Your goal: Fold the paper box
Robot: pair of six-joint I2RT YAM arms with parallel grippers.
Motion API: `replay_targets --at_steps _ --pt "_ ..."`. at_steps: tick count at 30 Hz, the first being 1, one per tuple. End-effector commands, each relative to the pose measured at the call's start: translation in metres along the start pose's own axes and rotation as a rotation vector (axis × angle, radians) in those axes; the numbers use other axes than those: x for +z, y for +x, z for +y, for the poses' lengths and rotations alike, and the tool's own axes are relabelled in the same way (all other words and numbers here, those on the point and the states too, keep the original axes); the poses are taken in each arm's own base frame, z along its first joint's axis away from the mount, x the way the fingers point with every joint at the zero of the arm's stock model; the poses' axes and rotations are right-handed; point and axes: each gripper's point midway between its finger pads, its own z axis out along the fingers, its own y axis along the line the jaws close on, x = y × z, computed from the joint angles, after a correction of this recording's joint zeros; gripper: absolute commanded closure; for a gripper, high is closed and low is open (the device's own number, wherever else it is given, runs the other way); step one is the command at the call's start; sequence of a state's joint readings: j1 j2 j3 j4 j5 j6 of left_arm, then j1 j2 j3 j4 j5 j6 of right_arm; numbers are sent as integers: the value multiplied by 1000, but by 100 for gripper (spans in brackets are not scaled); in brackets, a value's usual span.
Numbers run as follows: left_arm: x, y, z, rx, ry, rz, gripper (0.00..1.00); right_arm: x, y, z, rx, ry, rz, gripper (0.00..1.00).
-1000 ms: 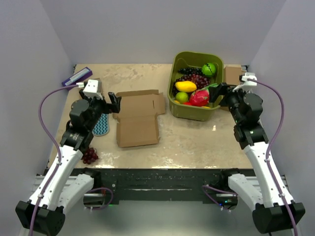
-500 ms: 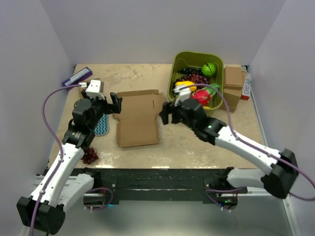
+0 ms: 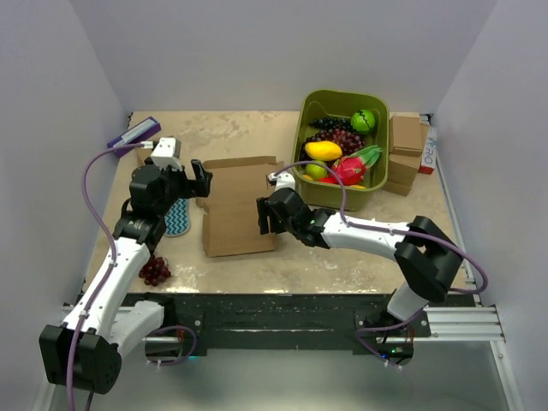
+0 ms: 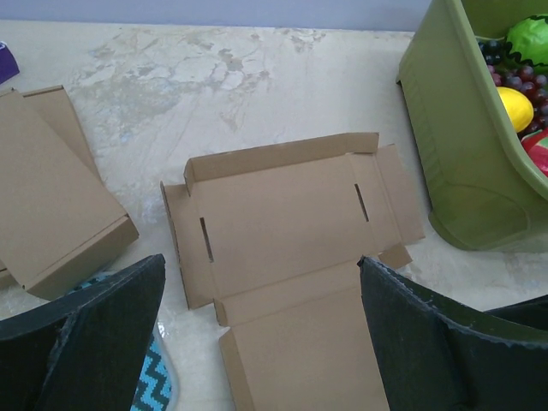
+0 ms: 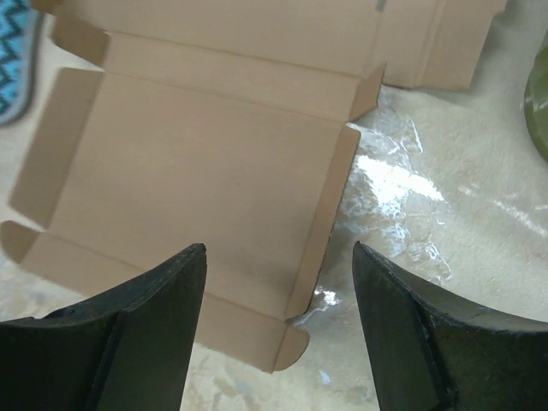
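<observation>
Noting paper box [image 3: 240, 205] lying flat, unfolded, left of worktop [image 3: 342, 257] centre, long axis running far-to-near. Flanking it, both spread open: left hand [image 3: 201, 178] by far-left corner, right hand [image 3: 266, 215] over near-right edge, the right one closer.

Overhead plus 2 wrist views share paper box [image 3: 238, 212]

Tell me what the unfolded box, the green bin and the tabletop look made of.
The paper box: brown cardboard, matte, with creased fold lines and cut slots; probably corrugated. The green bin: apparently moulded plastic, smooth with a soft sheen. The tabletop: beige and marble-veined, glossy where light glares; stone or laminate, cannot tell.
</observation>
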State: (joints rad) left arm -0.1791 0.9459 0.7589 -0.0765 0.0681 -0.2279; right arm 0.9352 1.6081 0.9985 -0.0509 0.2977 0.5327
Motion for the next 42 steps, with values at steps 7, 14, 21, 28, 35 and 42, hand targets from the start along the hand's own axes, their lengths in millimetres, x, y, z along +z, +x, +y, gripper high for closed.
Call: replay_targets --at_steps 7,14,21,28,35,42 --pt "4 -6 -2 -20 30 -8 0 35 16 -13 50 102 -3 41" --pt "7 -2 7 -82 41 11 0 40 24 -14 54 99 8 58" --pt "-2 24 41 -62 -123 84 0 22 4 14 97 -42 -24 100" --pt "-20 19 72 -72 -269 45 0 -28 -44 36 152 -194 -154 100" --pt "-31 8 92 -130 -329 -3 0 -70 -75 46 203 -293 -249 100" --pt "-32 -4 70 -151 -196 -70 0 -116 -109 40 274 -323 -371 100"
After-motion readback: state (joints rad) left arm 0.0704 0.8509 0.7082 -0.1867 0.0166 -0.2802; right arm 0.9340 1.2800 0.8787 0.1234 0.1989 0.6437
